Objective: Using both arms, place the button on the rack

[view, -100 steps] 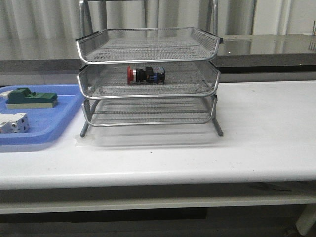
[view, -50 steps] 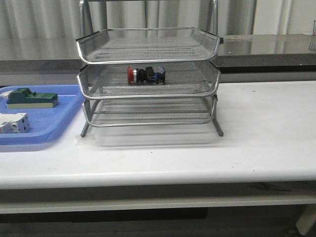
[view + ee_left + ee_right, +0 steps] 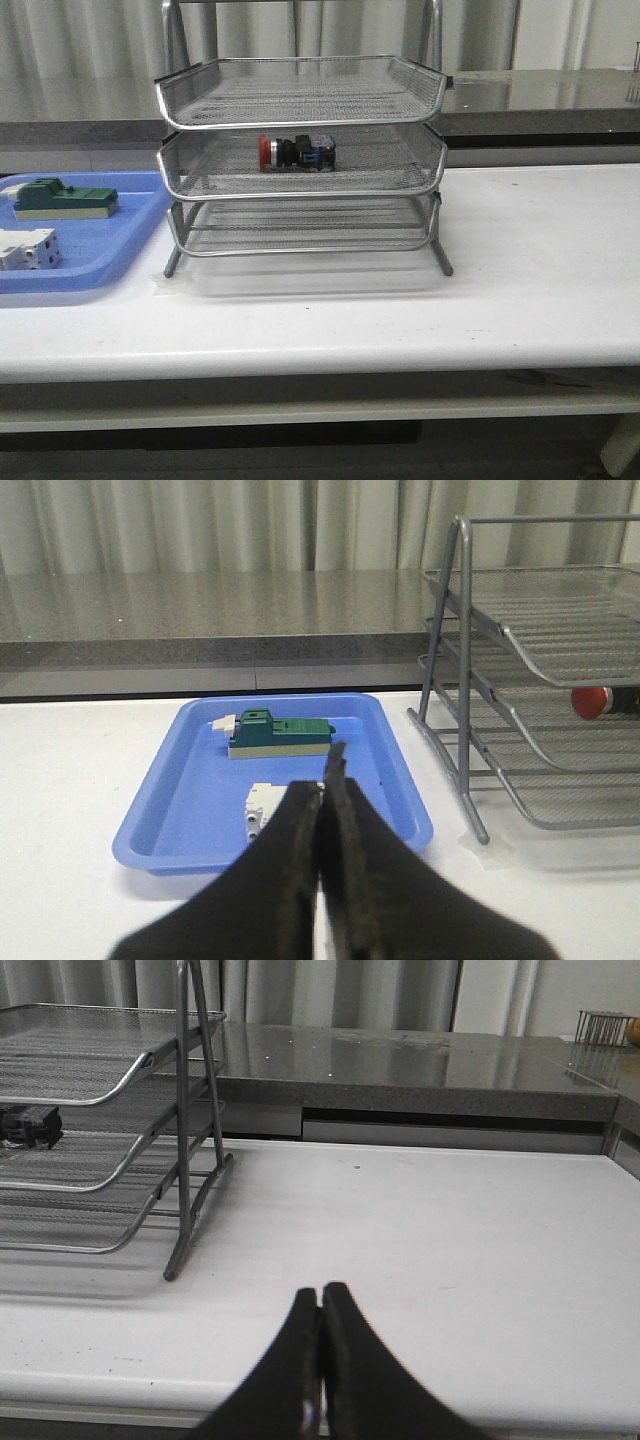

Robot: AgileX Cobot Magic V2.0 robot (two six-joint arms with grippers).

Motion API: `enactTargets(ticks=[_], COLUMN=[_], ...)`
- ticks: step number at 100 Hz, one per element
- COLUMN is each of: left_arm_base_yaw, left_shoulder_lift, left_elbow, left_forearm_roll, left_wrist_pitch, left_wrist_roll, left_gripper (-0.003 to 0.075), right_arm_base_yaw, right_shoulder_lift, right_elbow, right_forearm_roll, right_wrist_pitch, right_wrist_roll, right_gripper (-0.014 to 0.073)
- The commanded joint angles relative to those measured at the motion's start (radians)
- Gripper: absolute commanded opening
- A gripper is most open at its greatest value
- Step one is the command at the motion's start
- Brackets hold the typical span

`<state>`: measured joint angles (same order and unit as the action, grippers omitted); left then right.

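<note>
1. Looking straight ahead from the front view, the button (image 3: 296,152) lies on its side in the middle tier of the rack (image 3: 300,150), red cap to the left, blue block to the right. The rack stands on the white table (image 3: 520,280), and a blue tray (image 3: 90,255) sits just beside it on the left, holding a green block (image 3: 62,199) and a white breaker (image 3: 27,249). Neither arm shows here.
2. Over to the left wrist view: the left gripper (image 3: 322,790) has its fingers pressed together with nothing between them, hanging above the near side of the blue tray (image 3: 160,810). The button's red cap (image 3: 590,700) peeks out of the middle tier.
3. Right wrist view now: the right gripper (image 3: 320,1310) is closed on nothing too, over bare table (image 3: 450,1230), well apart from the rack (image 3: 110,1130). The button's dark rear end (image 3: 30,1125) shows in the middle tier.
</note>
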<state>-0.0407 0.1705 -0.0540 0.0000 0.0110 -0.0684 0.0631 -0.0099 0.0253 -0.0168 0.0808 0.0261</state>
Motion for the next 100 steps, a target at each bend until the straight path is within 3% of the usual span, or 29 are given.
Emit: enactTargets(ticks=[1, 31, 100], left_arm_base_yaw=[-0.007, -0.007, -0.007], left_shoulder_lift=[-0.022, -0.21, -0.206], left_elbow=[0.002, 0.091, 0.091], left_forearm_roll=[0.012, 0.03, 0.045], left_wrist_pitch=[-0.095, -0.073, -0.057], left_wrist_roll=[-0.019, -0.019, -0.019], left_gripper=[-0.002, -0.002, -0.002], right_arm_base_yaw=[-0.004, -0.004, -0.004], right_shoulder_lift=[-0.017, -0.017, -0.017], right_elbow=[0.003, 0.003, 0.003], right_forearm_roll=[0.0, 0.0, 0.0], right_wrist_pitch=[-0.089, -0.089, -0.089], right_wrist_roll=[0.001, 0.001, 0.001], right_gripper=[-0.0065, -0.0065, -0.0065])
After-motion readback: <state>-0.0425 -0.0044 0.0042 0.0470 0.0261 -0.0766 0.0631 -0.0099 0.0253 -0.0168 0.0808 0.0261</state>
